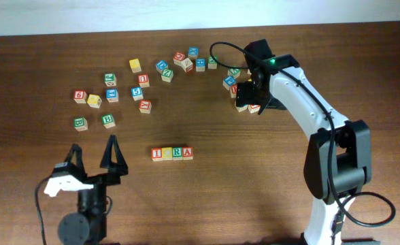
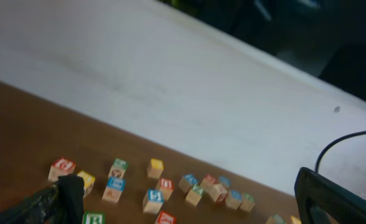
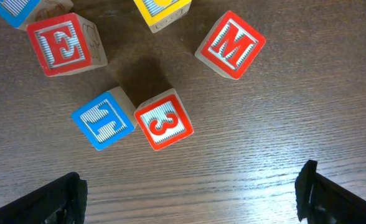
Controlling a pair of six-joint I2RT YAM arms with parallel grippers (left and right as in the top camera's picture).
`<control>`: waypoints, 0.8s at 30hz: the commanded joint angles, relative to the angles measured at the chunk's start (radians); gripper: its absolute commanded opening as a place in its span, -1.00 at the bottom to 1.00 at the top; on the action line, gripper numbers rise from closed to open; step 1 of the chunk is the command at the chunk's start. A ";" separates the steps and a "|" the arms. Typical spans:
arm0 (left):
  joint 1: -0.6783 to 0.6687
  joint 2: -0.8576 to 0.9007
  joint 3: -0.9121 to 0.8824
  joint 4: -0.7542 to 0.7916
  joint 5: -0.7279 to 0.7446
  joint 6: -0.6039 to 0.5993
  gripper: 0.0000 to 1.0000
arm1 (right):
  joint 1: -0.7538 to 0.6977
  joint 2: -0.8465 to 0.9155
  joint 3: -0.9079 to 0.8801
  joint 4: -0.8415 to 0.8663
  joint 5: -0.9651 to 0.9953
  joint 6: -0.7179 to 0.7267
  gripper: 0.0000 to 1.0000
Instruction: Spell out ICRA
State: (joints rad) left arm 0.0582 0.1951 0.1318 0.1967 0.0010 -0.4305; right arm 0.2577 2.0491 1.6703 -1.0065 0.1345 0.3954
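Dark wooden counter point(image 1: 207, 197) under everything. Next in bulk, white right arm point(image 1: 302, 95), rising to the right of the ICRA row point(image 1: 172, 153) and bending away beyond it. Shorter and black, left arm point(image 1: 88, 201), nearer than the row and to its left. Low over a cluster of loose cubes point(image 1: 229, 82) beyond and right of the row, right end effector point(image 1: 250, 95) spread wide, only bare wood between its fingers point(image 3: 332, 199) in the wrist view. Left of the row and well apart from it, left end effector point(image 1: 93, 144) likewise spread wide and holding nothing, pointing away toward the far edge. Beyond the row and to its left, a scatter of letter and number cubes point(image 1: 111, 94), none touching the row. The row itself about mid-counter: four small wooden cubes flush side by side in a straight line, faces up, reading left to right as red I point(image 1: 156, 154), yellow C point(image 1: 167, 153), green R point(image 1: 177, 153), red A point(image 1: 188, 153). Smallest details, all in the cluster beyond and right of the row: red 3 cube point(image 3: 164, 118) touching a blue-faced cube point(image 3: 103, 119), red E cube point(image 3: 65, 43) close by, red M cube point(image 3: 231, 45) apart from these, and a yellow cube point(image 3: 161, 9) cut off by the top edge.
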 commanded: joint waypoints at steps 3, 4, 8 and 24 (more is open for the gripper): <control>-0.006 -0.126 -0.048 0.006 0.003 -0.002 0.99 | -0.004 -0.016 0.011 0.000 0.009 0.002 0.97; -0.006 -0.134 -0.053 0.006 0.004 -0.002 0.99 | -0.004 -0.016 0.011 0.000 0.009 0.002 0.97; -0.006 -0.185 -0.114 0.013 0.004 -0.002 0.99 | -0.004 -0.016 0.011 0.000 0.009 0.002 0.97; -0.013 -0.190 -0.122 -0.282 0.002 -0.002 0.99 | -0.004 -0.016 0.011 0.000 0.009 0.002 0.97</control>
State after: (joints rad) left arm 0.0505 0.0128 0.0109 -0.0307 0.0010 -0.4305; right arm 0.2577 2.0491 1.6703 -1.0065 0.1345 0.3958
